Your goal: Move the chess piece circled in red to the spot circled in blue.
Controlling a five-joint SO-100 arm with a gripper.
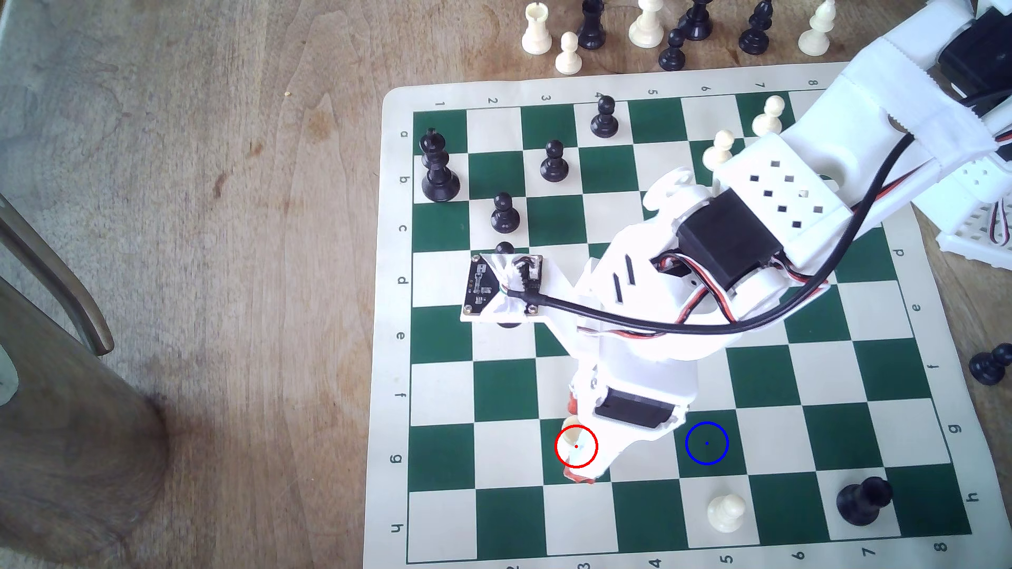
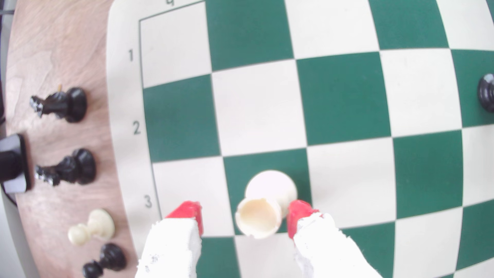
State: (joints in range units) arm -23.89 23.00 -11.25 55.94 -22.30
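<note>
**Red-tipped tool straddling a cream rook on a green square**

Nearest the wrist camera, two white fingers (image 2: pixel 171 240) with red tips reach out over the chessboard (image 2: pixel 334 88). Together they form the tool (image 2: pixel 244 216), whose jaws stand apart. Between them sits the cream rook (image 2: pixel 260 211), a short piece with a wide round base and a hollowed top. One red tip is just beside the rook's body; the other is clear of it, so the piece is not clamped.

In the exterior view, the rook (image 1: pixel 574 437) stands on a dark green square in row g, ringed in red, partly under the white arm (image 1: pixel 646 350). Two squares toward the exterior view's right, in the same row, is the blue-ringed green square (image 1: pixel 706 443), bare. A cream pawn (image 1: pixel 725 512) stands one row nearer the board's edge, just beyond that square, and a black piece (image 1: pixel 864 500) farther right.

A black king (image 1: pixel 438 167) and black pawns (image 1: pixel 553 161) stand on the board's far side. Spare pieces (image 1: pixel 646 24) rest on the wooden desk (image 1: pixel 191 219) beside the board.
</note>
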